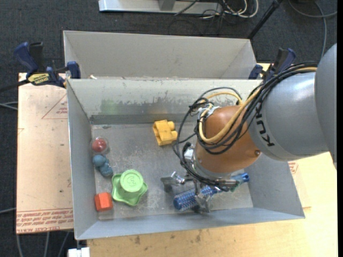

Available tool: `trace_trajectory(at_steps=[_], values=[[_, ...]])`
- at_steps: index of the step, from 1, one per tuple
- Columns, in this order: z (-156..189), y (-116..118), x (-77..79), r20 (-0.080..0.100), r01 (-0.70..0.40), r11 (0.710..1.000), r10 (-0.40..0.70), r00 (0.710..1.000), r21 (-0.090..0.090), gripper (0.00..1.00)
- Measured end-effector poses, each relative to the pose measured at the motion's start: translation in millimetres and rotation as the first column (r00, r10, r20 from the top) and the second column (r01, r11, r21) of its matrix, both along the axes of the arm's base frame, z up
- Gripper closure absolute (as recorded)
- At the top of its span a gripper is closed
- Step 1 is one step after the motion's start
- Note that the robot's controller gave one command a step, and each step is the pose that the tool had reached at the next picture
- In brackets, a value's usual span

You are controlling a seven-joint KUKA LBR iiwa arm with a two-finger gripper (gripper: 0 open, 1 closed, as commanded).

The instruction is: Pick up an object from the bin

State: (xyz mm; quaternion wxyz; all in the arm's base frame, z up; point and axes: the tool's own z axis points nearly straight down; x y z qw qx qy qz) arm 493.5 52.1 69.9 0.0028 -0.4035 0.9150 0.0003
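My gripper [187,193] is low in the bin's front right part, under the orange dome, and its fingers look spread open. One grey fingertip [169,182] points left and the other [206,198] sits near the front wall. A blue ribbed roller-like thing [184,201] lies on the floor right by the fingertips, partly under them; I cannot tell whether they touch it. A second blue piece [241,178] pokes out to the right of the dome. A yellow block [164,131] lies behind the gripper, towards the back wall.
At the front left stands a green upturned cup [130,185] with an orange-red cube [103,201] beside it. A blue lumpy thing [103,165] and a red ball [99,144] lie along the left wall. The arm covers the bin's right side.
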Motion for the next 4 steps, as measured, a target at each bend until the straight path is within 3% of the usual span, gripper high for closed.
trace_trajectory(at_steps=[1,2,3,4], values=[[-1.1,-0.2,-1.6,-0.006,0.0,1.0,0.0,1.0,-0.001,1.0],[39.0,1.0,-0.9,-0.002,0.003,1.0,-0.003,1.0,0.0,1.0],[52.0,2.2,-0.9,-0.004,0.005,1.0,-0.005,1.0,-0.001,1.0],[118.6,3.3,0.7,0.002,0.008,1.0,-0.008,1.0,0.0,1.0]])
